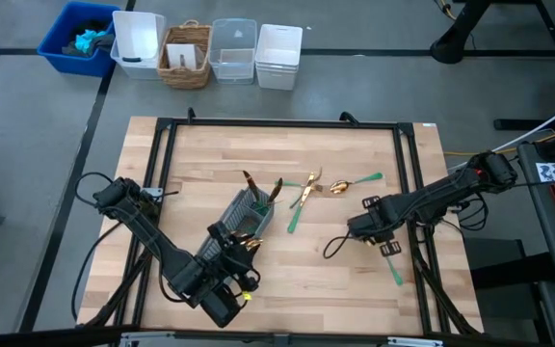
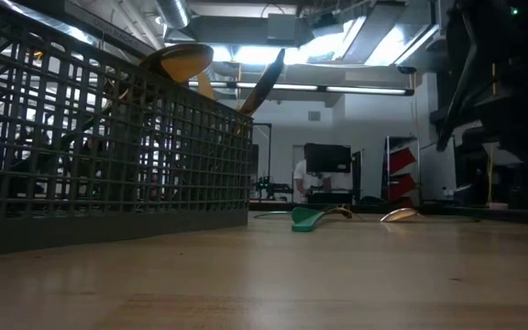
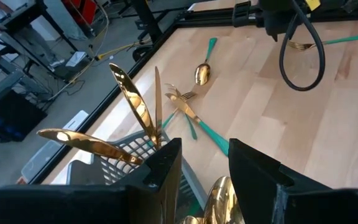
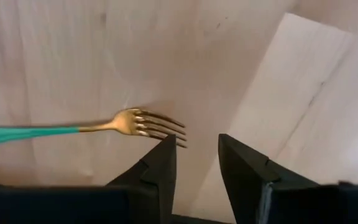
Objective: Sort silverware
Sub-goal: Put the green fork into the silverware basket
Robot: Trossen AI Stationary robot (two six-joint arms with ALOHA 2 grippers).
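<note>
Both grippers stand open and empty. Left gripper [image 3: 204, 171] hovers over the mesh caddy [image 1: 247, 214] of gold utensils; right gripper [image 4: 194, 165] hangs beside a green-handled fork [image 4: 114, 127] on the table [image 1: 355, 280].

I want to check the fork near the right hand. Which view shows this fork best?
The right wrist view: the fork lies flat, tines beside the open right hand. The high view shows it small, the left wrist view partly; the low view not recognisably.

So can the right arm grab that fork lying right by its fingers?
Probably yes. The right gripper is open just above the fork, which lies flat on bare table with nothing over it, though its tines sit slightly to one side.
</note>
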